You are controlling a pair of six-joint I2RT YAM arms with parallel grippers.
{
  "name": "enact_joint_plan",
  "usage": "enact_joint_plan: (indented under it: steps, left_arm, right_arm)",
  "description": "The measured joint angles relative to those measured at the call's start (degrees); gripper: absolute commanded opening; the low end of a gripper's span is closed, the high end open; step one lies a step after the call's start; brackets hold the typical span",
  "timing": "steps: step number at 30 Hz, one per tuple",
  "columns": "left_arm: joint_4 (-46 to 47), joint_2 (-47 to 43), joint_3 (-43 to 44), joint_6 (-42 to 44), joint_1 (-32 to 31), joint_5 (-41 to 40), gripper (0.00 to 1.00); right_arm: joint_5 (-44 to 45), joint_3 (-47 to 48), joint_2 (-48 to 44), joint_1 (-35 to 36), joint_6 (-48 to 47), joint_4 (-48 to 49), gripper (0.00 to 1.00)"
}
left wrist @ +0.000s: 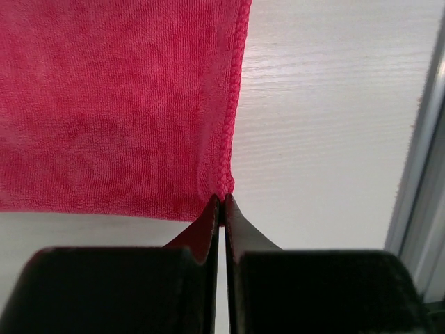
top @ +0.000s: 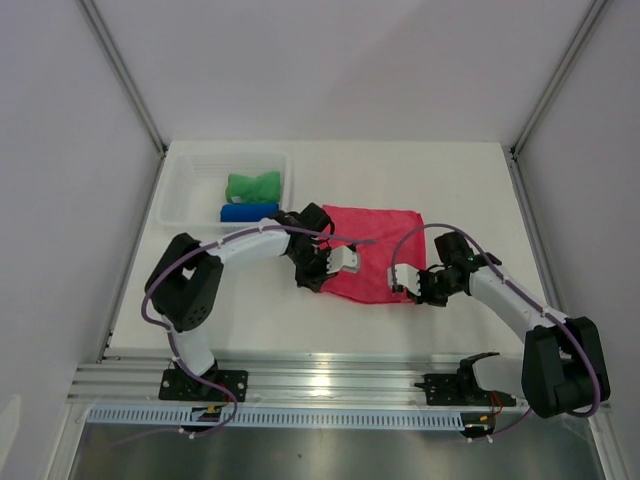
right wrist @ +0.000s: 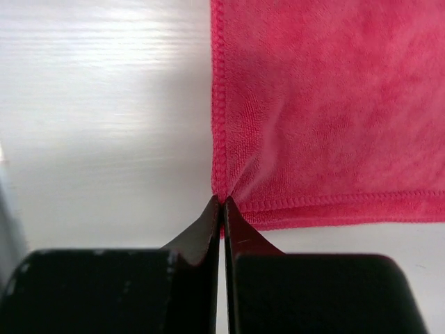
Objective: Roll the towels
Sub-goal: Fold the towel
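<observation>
A pink towel point(top: 375, 245) lies spread flat on the white table, between the two arms. My left gripper point(top: 322, 278) is at its near left corner. In the left wrist view that gripper point(left wrist: 222, 200) is shut on the corner's stitched hem, with the pink towel point(left wrist: 104, 104) stretching away to the left. My right gripper point(top: 408, 288) is at the near right corner. In the right wrist view it point(right wrist: 222, 202) is shut on that corner of the pink towel point(right wrist: 334, 104). A green towel point(top: 252, 185) and a rolled blue towel point(top: 248, 211) lie in the basket.
A white plastic basket point(top: 180, 200) stands at the back left of the table, close behind the left arm. An aluminium rail point(top: 330, 375) runs along the near edge. White walls enclose the table on three sides.
</observation>
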Motion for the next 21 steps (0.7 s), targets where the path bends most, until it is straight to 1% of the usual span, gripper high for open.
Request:
enact_joint_plan:
  steps: [4, 10, 13, 16, 18, 21]
  left_arm:
    - [-3.15, -2.93, -0.09, -1.62, 0.04, 2.14, 0.01]
    - [-9.6, -9.86, -0.61, -3.02, 0.04, 5.7, 0.01]
    - [-11.96, -11.5, -0.76, -3.06, 0.28, 6.51, 0.01]
    - [-13.49, -11.23, -0.44, -4.17, 1.81, 8.33, 0.01]
    - [-14.51, -9.77, 2.03, -5.64, 3.54, 8.92, 0.01]
    - [-13.22, -7.39, 6.88, -8.17, 5.99, 9.2, 0.01]
  right_arm:
    - [-1.64, 3.17, -1.11, 2.21, 1.07, -8.0, 0.0]
    - [-5.16, 7.96, -3.98, 4.63, 3.26, -22.05, 0.0]
    - [-6.75, 10.6, -4.9, 5.16, 5.16, -27.67, 0.0]
    - [-6.93, 12.11, -4.9, 5.16, 8.33, -28.55, 0.0]
    - [-6.38, 12.98, -4.02, 5.01, 11.19, -27.45, 0.0]
    - [-5.44, 14.82, -1.01, 3.76, 15.5, -22.73, 0.0]
